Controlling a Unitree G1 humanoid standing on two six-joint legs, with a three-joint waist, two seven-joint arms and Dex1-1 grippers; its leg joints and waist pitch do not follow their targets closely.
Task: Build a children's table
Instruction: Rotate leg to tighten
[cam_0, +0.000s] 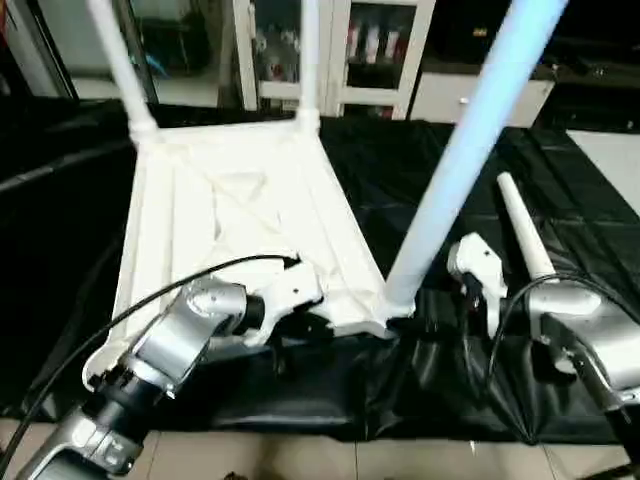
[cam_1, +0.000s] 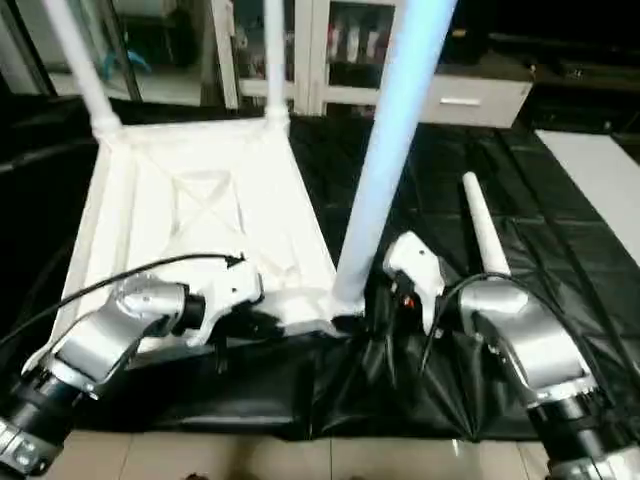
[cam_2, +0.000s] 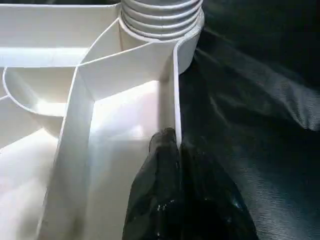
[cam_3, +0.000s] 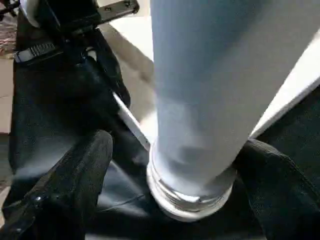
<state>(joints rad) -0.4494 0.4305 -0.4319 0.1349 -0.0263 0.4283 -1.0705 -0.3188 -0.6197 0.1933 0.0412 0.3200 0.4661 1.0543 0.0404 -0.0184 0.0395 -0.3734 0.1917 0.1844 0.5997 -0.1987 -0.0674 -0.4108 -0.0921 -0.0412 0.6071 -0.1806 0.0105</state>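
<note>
Three legs (cam_0: 470, 150) upright; left pincer (cam_2: 172, 150) pinches tabletop (cam_0: 240, 215) rim.

Both silver forearms reach forward, angled inward toward each other. The left hand (cam_2: 172, 150) has its two black fingers (cam_2: 165, 165) pressed together, apparently pinching a thin edge between the tips. The right hand (cam_3: 175, 170) has its fingers (cam_3: 82, 170) spread wide apart.

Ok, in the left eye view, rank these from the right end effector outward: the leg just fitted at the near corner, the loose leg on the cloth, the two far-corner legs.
1. Near-corner leg: beside the right end effector, toward the tabletop.
2. Loose leg: lying on the black cloth just beyond it; nearly as close.
3. Far right-corner leg: across the tabletop.
4. Far left-corner leg: farthest.
</note>
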